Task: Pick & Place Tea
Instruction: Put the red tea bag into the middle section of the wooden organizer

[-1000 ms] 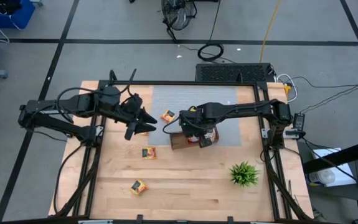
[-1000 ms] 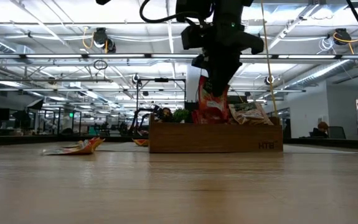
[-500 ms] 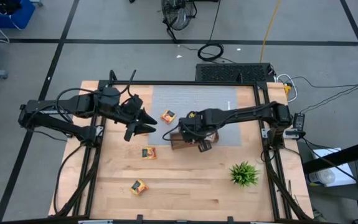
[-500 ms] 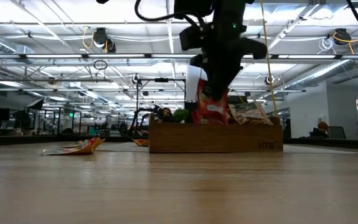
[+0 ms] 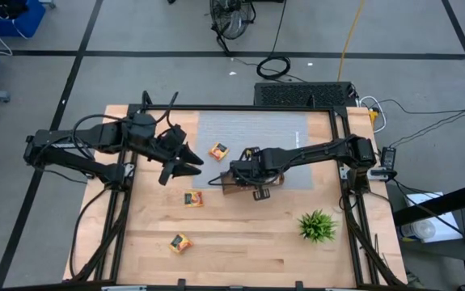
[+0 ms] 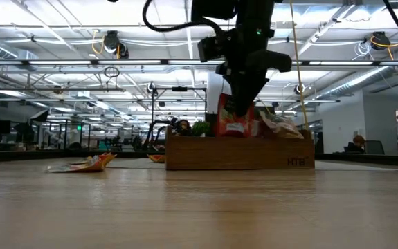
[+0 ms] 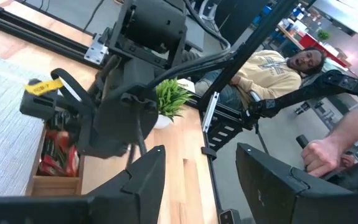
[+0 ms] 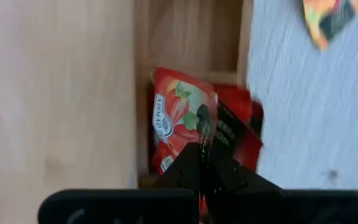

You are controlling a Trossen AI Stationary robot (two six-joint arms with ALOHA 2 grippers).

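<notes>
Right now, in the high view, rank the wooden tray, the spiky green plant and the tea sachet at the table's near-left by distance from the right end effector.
1. Brown wooden tray, directly under the right end effector.
2. Spiky green plant, off to the robot's right, toward the front edge.
3. Orange-yellow tea sachet, front-left of the table.

Bright ceiling strip lights flood the scene evenly; shadows stay faint, while close-up sachets beside the wooden tray blur softly.
</notes>
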